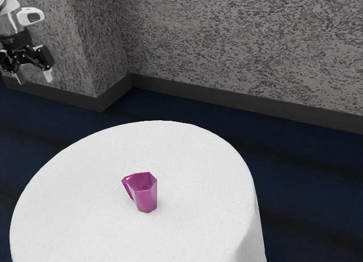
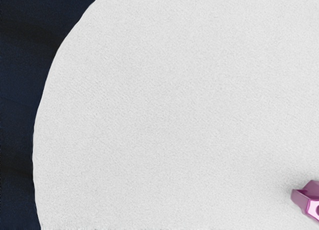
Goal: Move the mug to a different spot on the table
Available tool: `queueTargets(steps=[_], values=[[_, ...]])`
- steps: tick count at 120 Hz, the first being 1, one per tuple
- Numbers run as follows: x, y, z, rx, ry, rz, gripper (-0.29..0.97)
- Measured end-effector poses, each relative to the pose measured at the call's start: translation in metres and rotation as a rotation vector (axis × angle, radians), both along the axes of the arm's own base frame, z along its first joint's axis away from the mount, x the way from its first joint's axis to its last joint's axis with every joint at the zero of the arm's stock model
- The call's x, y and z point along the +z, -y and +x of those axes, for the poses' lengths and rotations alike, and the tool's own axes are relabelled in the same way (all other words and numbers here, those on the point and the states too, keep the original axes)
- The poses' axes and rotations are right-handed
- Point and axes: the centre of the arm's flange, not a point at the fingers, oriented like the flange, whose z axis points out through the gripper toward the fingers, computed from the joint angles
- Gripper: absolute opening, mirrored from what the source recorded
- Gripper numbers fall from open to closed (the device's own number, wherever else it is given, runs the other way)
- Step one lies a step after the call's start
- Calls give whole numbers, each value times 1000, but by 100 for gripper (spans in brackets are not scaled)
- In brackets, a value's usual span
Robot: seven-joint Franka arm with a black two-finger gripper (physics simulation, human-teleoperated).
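**Exterior view.** Round white tabletop, matte and faintly grainy, draped sides down to the lower edge. One magenta mug upright on it, somewhat toward the near rim and slightly toward the exterior view's left of the middle. Faceted walls, mouth upward, handle toward the exterior view's left. Base flat on the tabletop, well inside the rim on every side.

Tool high in the exterior view's upper left corner, at the end of the white arm. Well apart from the mug, raised far above tabletop level and out beyond the rim, in front of the wall. Black fingers spread wide, tips downward, with open air between them and no grip on anything.

Background: speckled grey wall with an inward corner, dark skirting along its foot, dark blue floor all around the tabletop.

**Wrist view.** Downward look from well above the tabletop. Broad bare white surface, curved rim sharp against the dark blue floor. Small part of the magenta mug cut off by the picture's edge, on the side of the surface away from that stretch of rim. Angular facets and glossy pink highlights on the visible part. Not directly under the tool, but off to one side of it.
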Motion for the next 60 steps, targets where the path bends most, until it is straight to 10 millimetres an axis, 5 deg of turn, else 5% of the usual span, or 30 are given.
queueTargets(steps=[19,24,35,40,46,60], values=[[-19,-12,-23,34,-29,-23,66],[-30,11,-19,-2,-43,-35,66],[-62,108,6,-162,-78,-67,66],[-80,137,9,-196,-94,-89,66],[-100,146,9,-178,-105,-116,66],[-139,130,5,-46,-117,-167,66]])
